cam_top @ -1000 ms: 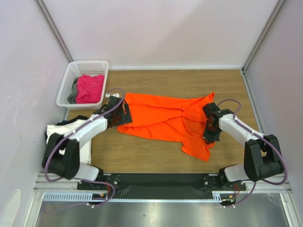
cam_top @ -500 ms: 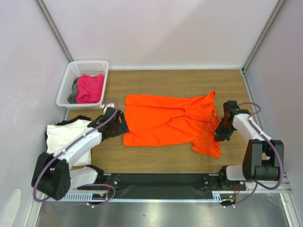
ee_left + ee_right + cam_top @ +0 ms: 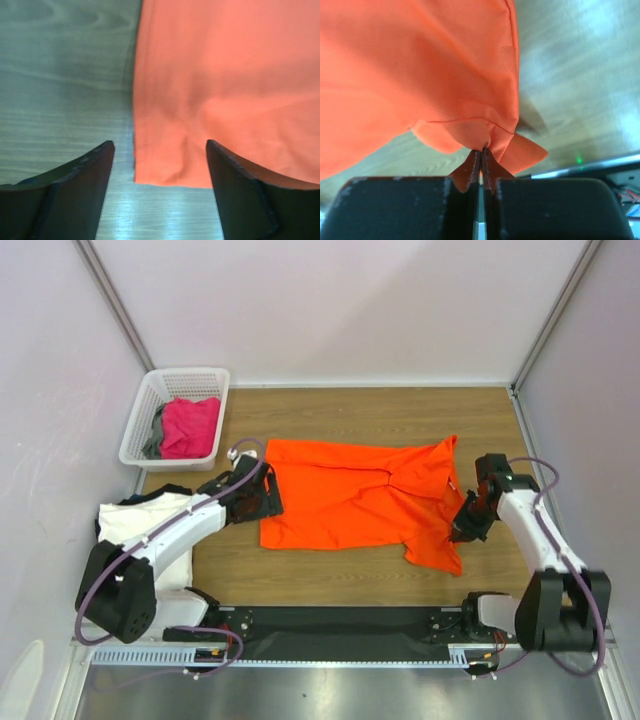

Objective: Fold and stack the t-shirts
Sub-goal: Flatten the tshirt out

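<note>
The bright orange t-shirt [image 3: 350,495] lies spread across the middle of the wooden table. My left gripper [image 3: 262,498] is open at the shirt's left edge; in the left wrist view the shirt's corner [image 3: 165,170] lies between the spread fingers [image 3: 75,185], untouched. My right gripper [image 3: 464,525] is shut on the orange shirt's right edge, and the pinched fold [image 3: 485,135] bunches at the fingertips. A magenta-pink shirt [image 3: 190,425] and a grey one [image 3: 156,435] lie in the basket. A white shirt [image 3: 135,525] on a dark one [image 3: 165,492] lies at the left.
The white lattice basket [image 3: 150,400] stands at the back left corner. Pale walls close the table on three sides. A black rail [image 3: 340,618] with the arm bases runs along the near edge.
The shirt was pulled and spread flatter toward the right. My left gripper still sits open beside it. My right gripper moved right, still gripping.
</note>
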Controlling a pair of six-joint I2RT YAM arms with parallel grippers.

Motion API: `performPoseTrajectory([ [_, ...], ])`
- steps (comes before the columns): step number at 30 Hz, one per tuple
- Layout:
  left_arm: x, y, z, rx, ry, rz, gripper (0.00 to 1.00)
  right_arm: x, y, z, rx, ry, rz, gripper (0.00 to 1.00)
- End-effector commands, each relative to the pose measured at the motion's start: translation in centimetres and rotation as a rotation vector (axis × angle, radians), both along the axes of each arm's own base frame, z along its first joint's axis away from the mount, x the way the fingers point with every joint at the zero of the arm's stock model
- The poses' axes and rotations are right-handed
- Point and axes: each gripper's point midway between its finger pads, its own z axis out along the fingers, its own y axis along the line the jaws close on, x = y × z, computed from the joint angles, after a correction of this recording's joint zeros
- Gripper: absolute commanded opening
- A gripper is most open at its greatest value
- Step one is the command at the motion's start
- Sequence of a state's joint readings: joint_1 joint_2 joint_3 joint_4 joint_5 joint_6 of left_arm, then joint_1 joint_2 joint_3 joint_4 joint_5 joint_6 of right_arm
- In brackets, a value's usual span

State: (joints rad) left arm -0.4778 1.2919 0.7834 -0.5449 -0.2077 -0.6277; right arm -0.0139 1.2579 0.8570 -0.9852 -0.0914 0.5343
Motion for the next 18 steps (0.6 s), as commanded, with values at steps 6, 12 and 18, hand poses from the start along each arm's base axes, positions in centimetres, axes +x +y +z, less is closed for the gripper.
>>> performPoseTrajectory([
  [6, 5.9, -2.0, 6.1, 0.036, -0.126, -0.054, 0.86, 0.7, -1.3, 4.5, -0.004, -0.059, -0.052, 0.75],
  [12, 10.8, -3.1, 5.2, -0.007, -0.094, -0.009, 0.89, 10.7, -2.3, 7.1, -0.034, -0.274, 0.004, 0.79],
  [18, 14.2, -2.7, 5.4, -0.07, -0.097, 0.027, 0.88, 15.4, -0.5, 3.9, 0.07, -0.35, -0.013, 0.68],
])
